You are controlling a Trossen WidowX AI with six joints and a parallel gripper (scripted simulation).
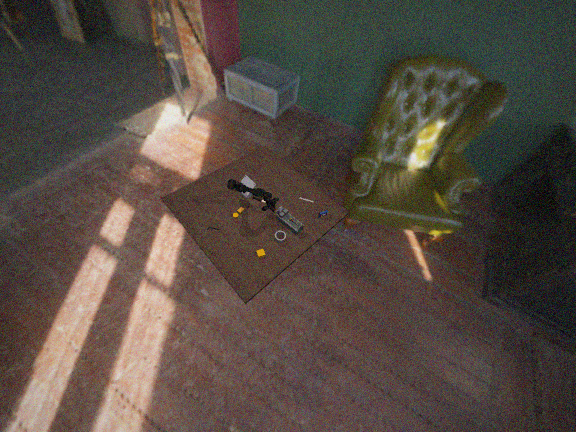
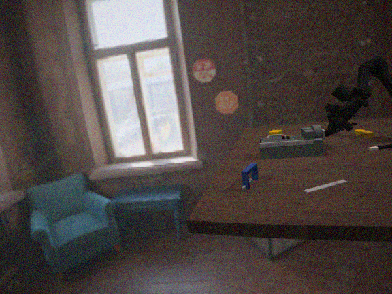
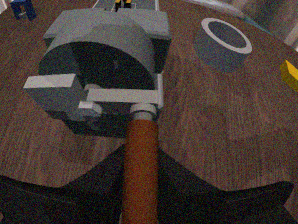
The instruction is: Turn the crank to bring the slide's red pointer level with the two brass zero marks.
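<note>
The grey-green machine (image 1: 291,222) (image 2: 290,151) (image 3: 107,24) stands on the wooden table. The crank arm (image 3: 122,95) lies roughly level across its round end in the wrist view, with the orange-brown handle (image 3: 141,150) at the right end of that arm. My gripper (image 1: 274,204) (image 2: 329,132) (image 3: 139,151) is shut on the handle, one dark finger on each side. No red spot shows on top of the machine in the exterior view. The brass zero marks are too small to make out, so how the pointer stands to them cannot be told.
A grey ring-shaped cup (image 1: 275,235) (image 3: 217,54) and a yellow block (image 1: 260,253) (image 2: 275,131) (image 3: 291,76) lie to one side of the machine. A blue arch (image 1: 323,213) (image 2: 251,167) (image 3: 23,10) and a white strip (image 1: 306,200) (image 2: 326,186) are on the other side. Yellow pieces (image 2: 363,132) lie near the arm.
</note>
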